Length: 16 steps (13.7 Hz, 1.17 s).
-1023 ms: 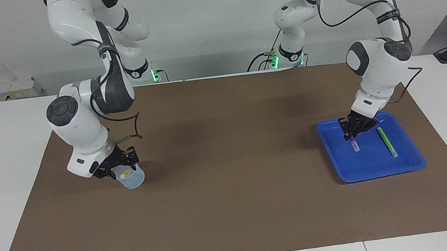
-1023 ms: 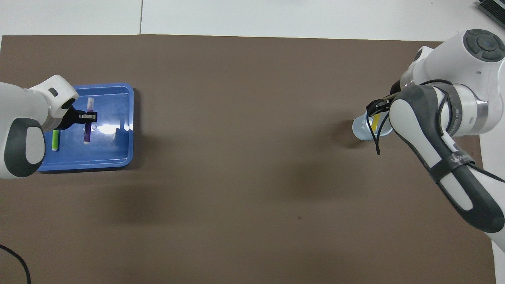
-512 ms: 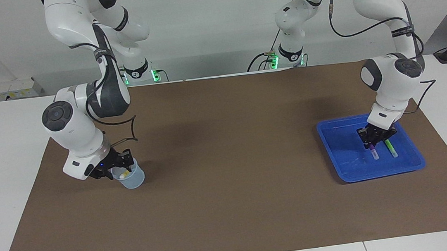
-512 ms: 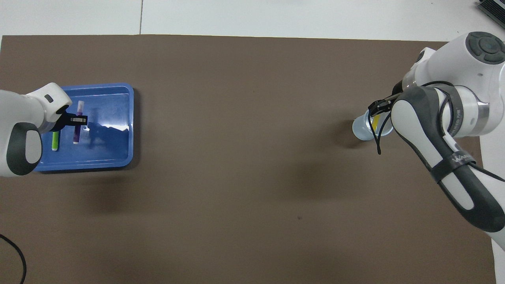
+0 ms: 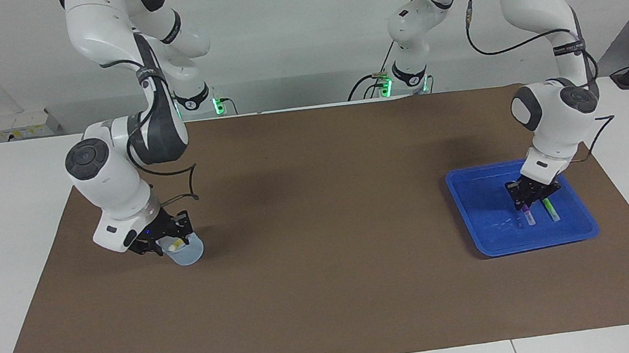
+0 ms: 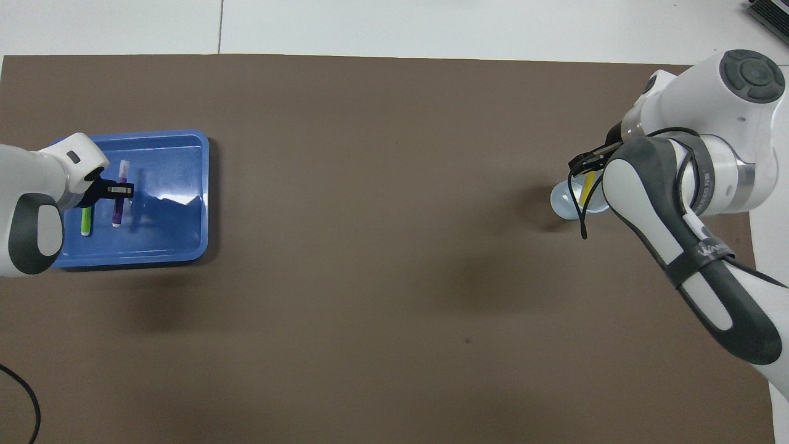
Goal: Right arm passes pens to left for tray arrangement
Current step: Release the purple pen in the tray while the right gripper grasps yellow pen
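A brown mat (image 5: 324, 269) covers most of the white worktop (image 5: 5, 232). A plain pale wall (image 5: 287, 27) rises at the robots' end.

Two white jointed arms, dark grey joint caps and panels. Black cables strapped along links. Green lights glowing at bases. Right arm (image 5: 116, 180): silver wrist ring, small blue light. Black claw grippers.
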### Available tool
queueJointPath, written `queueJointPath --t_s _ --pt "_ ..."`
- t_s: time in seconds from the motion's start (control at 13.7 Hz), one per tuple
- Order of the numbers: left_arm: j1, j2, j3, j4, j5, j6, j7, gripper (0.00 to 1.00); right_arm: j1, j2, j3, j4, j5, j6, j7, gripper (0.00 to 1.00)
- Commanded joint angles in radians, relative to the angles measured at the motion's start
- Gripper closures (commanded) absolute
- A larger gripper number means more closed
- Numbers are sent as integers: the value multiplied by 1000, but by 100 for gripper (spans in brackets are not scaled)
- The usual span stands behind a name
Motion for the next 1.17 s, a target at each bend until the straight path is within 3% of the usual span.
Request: queueJointPath --t_s 0.0,0.58,0.66,0.88,0.95,1.1 --pt "20 7 -6 -9 21 14 0 100 -15 -6 8 -18 -26 21 0 35" --pt "29 1 -6 -48 21 -6 -73 100 -18 -6 8 -18 -34 29 -5 53" --pt "29 1 -6 -49 21 -7 -73 93 -18 -6 7 -18 -38 32 -5 54" --pt "29 0 -6 -49 21 -14 -67 55 -19 -3 8 -22 -45 38 -6 55" --pt "29 0 -6 -48 21 -23 -64 38 -19 -3 8 -21 -45 38 -6 56" --pt "29 -2 -6 -46 21 -34 -61 31 -19 -3 8 -21 -45 32 -6 60"
